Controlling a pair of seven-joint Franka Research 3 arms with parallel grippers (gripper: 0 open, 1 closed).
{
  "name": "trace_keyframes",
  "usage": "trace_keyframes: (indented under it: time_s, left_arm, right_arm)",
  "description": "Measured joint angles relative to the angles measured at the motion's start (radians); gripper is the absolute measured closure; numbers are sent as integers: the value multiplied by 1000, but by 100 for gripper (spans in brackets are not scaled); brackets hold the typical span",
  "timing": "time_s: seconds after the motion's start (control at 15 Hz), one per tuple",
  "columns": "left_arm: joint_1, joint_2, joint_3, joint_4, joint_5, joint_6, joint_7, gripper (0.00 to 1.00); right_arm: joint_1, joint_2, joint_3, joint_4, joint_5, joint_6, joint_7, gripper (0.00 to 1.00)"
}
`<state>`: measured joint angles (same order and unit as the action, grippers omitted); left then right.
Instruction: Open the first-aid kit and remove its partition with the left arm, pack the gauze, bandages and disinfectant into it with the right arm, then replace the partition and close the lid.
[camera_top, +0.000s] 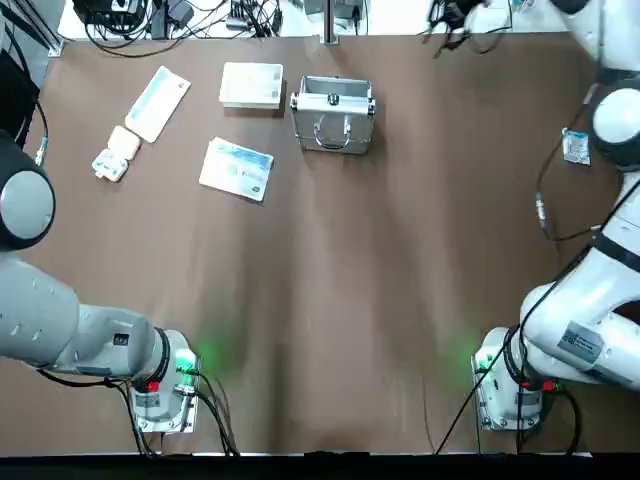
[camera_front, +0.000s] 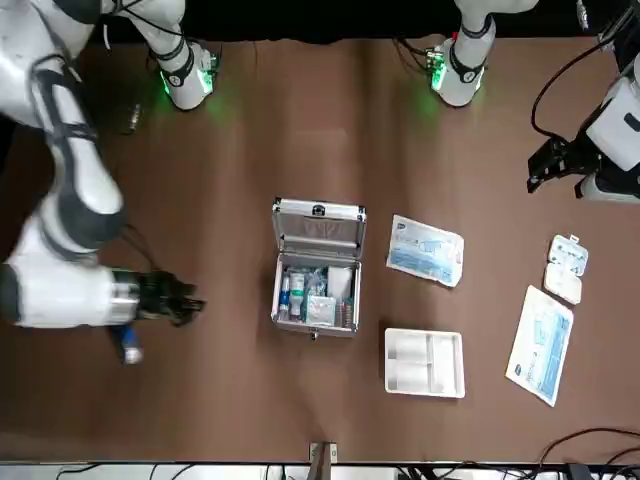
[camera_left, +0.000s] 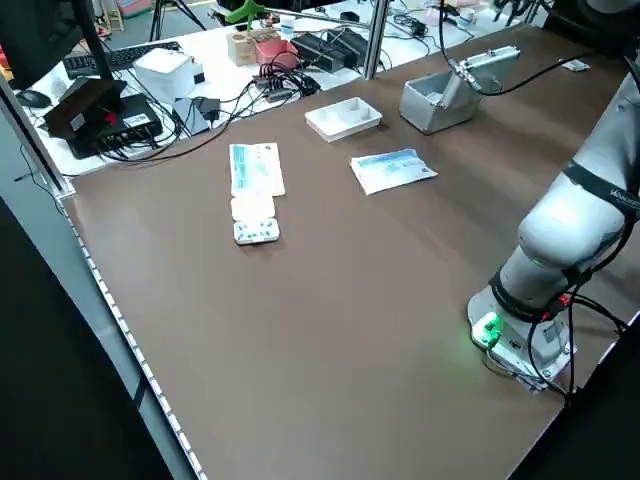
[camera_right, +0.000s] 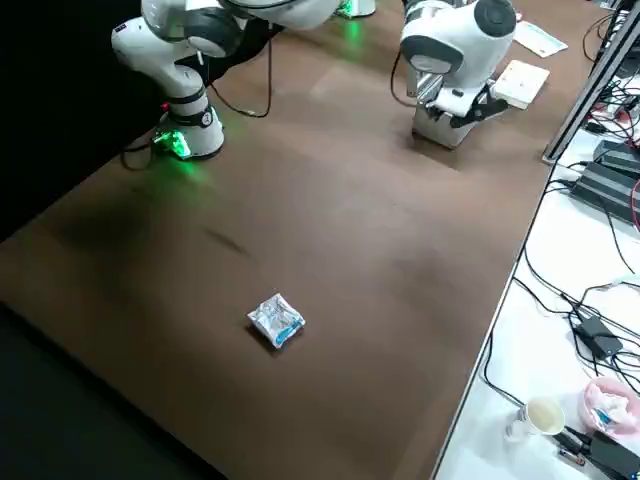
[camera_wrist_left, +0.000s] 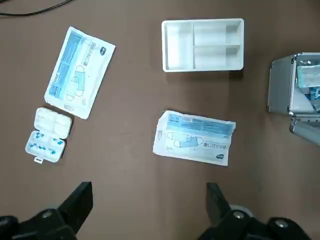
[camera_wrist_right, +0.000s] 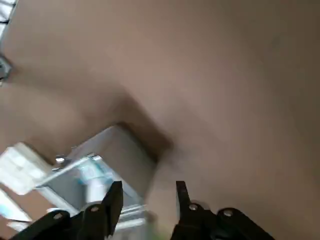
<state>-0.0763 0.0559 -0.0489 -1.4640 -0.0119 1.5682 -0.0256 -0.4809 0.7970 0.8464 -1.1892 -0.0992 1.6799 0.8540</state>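
Packing under way: case (camera_front: 316, 270) open, partition (camera_front: 424, 361) out beside it. Right gripper (camera_wrist_right: 146, 192) apart, empty, near small packet (camera_right: 276, 322); left gripper (camera_wrist_left: 150, 192) apart, idle. Next, likely: grasp packet squarely.

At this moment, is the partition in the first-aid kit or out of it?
Out. The partition lies on the table beside the first-aid kit, whose lid stands open with packed supplies showing inside.

Overhead and facing cameras both take in the whole brown surface (camera_top: 330, 300) and the open first-aid kit (camera_front: 317, 268). Raised side cameras look diagonally; wrist cameras sit close, both catching the kit.
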Motion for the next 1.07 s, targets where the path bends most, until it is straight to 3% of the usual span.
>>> trace_keyframes:
  time_s: [0.2, 0.47, 0.67, 0.73, 0.87, 1.07]
  left_arm:
    - [0, 0, 0, -1, 1, 0, 0, 0]
    - [0, 0, 0, -1, 1, 0, 0, 0]
    - [1, 0, 1, -2, 2, 0, 0, 0]
    - [1, 0, 1, -2, 8, 0, 0, 0]
    - [1, 0, 2, -3, 21, 0, 0, 0]
    - [4, 0, 2, -4, 23, 0, 0, 0]
  right_arm:
    - [-123, -6, 29, -3, -102, -80, -204, 40]
    - [-235, -4, 31, -35, -253, -89, -456, 30]
    - [-331, 0, 28, -73, -353, -85, -654, 10]
    - [-362, 1, 23, -87, -395, -77, -700, 10]
    - [-400, 6, -4, -118, -475, -30, -745, 2]
    - [-406, 18, -98, -180, -527, 100, -760, 2]
